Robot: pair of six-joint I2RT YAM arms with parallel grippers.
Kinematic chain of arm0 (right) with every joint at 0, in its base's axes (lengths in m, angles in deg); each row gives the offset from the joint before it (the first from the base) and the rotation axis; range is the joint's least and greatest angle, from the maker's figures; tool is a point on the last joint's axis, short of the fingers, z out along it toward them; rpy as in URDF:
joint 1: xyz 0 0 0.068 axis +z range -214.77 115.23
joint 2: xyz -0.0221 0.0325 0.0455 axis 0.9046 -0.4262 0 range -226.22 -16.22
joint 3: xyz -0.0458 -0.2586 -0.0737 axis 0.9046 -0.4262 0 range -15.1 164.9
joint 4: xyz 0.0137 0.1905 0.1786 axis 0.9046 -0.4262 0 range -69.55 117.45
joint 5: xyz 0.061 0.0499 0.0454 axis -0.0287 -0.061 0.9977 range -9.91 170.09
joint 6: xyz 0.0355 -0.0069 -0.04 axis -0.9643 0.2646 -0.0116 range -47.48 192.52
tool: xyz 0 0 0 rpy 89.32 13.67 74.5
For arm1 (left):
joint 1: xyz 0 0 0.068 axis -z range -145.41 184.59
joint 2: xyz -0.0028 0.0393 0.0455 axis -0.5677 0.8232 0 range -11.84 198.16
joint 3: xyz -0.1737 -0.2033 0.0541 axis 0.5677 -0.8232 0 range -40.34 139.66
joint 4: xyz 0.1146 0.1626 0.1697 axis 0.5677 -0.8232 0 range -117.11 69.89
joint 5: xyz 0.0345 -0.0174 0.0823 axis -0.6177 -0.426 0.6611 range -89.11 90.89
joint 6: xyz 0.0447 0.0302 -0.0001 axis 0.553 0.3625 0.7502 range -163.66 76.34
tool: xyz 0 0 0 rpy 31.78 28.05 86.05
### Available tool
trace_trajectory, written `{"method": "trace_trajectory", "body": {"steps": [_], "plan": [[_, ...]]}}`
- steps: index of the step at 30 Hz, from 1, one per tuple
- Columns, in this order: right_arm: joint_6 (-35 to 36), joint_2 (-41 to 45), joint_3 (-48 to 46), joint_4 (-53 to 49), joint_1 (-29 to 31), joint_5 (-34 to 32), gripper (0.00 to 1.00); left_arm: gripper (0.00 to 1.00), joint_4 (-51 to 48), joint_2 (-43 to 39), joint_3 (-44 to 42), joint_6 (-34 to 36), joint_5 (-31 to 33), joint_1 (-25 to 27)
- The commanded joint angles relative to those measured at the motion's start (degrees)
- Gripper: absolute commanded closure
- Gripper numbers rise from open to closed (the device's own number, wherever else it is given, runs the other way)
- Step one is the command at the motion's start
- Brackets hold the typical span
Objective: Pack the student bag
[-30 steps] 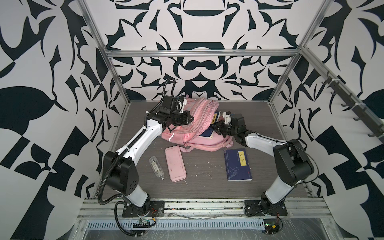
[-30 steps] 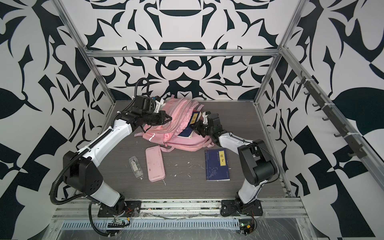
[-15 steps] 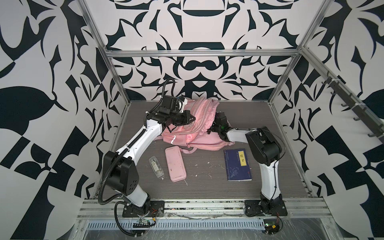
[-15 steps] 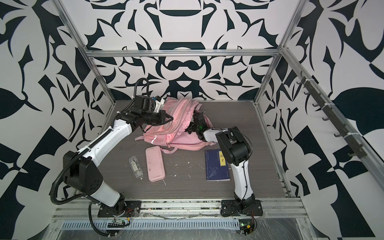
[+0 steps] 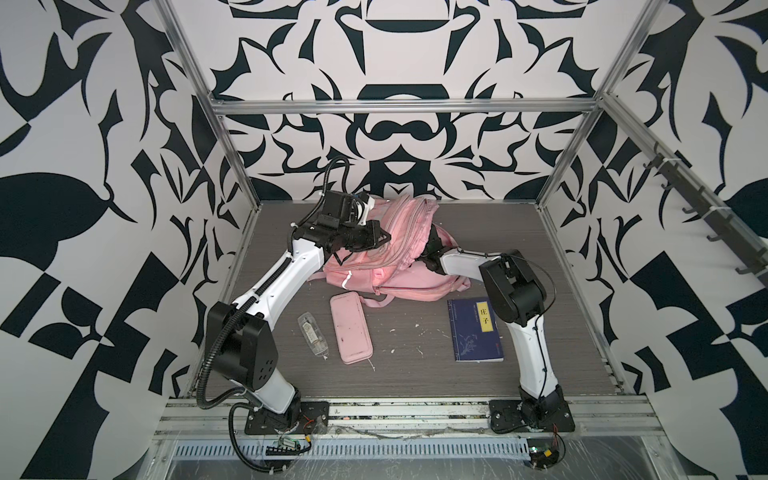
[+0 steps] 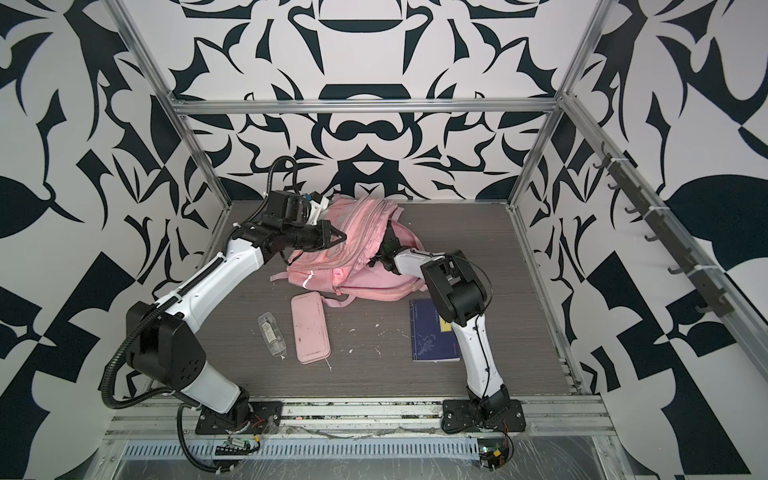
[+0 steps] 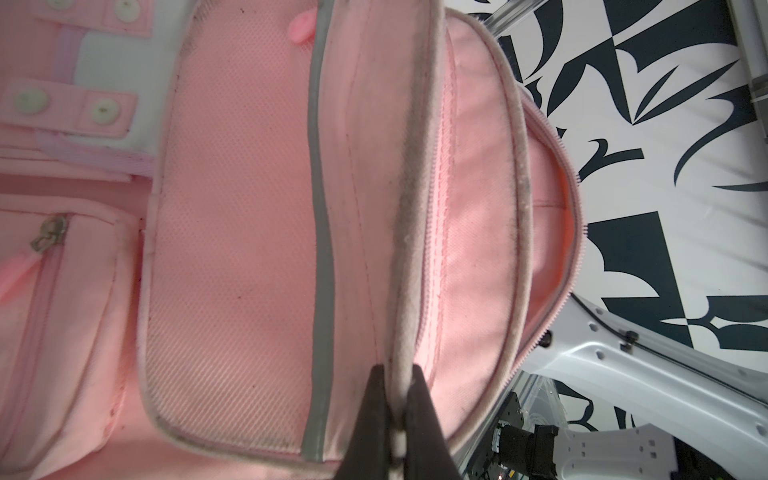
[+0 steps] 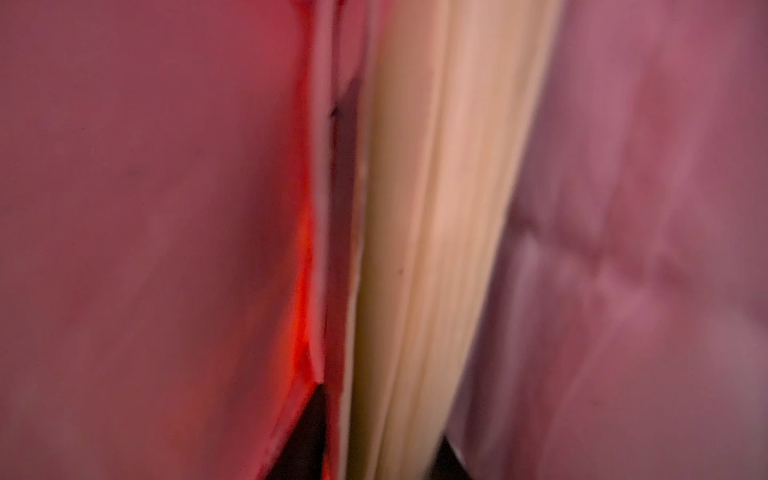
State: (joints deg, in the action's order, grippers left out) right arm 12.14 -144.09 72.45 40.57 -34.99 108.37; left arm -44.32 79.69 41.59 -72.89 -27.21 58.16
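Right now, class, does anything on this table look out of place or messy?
Yes: small white scraps litter the table between the pink pencil case and the blue book. The pencil case also shows dark smudges.

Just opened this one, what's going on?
Two robot arms are packing the student bag. The left hand is shut on the piped edge of its flap, holding it open. The right hand is inside, a book's cream page edges between its fingers; whether it grips is unclear. A pink pencil case, a blue book and a clear case lie on the table, not yet packed.
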Motion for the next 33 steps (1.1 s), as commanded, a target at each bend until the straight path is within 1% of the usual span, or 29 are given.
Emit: {"method": "trace_trajectory", "body": {"steps": [1, 3, 7, 13, 19, 25, 33], "plan": [[9.18, 4.39, 6.26, -14.93, 0.08, -3.32, 0.47, 1.0, 6.77, -1.17, -0.49, -0.74, -3.19, -0.7], [11.49, 4.89, 7.42, -18.23, 0.1, -4.02, 0.38, 1.0, 7.24, -1.38, -0.93, -0.82, -3.19, -1.12], [14.79, 6.94, 7.75, -22.44, 0.03, -5.51, 0.28, 1.0, 7.84, -1.33, -1.72, -1.22, -3.21, -1.75], [17.81, 11.8, 4.32, -26.07, -0.25, -8.63, 0.26, 1.0, 8.46, -0.54, -1.99, -1.66, -3.19, -1.95], [18.69, 18.28, -3.8, -26.03, -1.49, -9.9, 0.24, 1.0, 8.4, 0.19, -2.04, -1.61, -2.2, -2.07], [20.16, 27.89, -15.3, -25.59, -3.18, -12.17, 0.25, 1.0, 7.02, 1.83, -1.87, -1.23, -0.28, -1.96], [24.06, 43.83, -28.26, -30.29, -6.84, -16.56, 0.28, 1.0, 6.7, 6.41, -1.26, -0.83, 1.02, -0.18]]}}
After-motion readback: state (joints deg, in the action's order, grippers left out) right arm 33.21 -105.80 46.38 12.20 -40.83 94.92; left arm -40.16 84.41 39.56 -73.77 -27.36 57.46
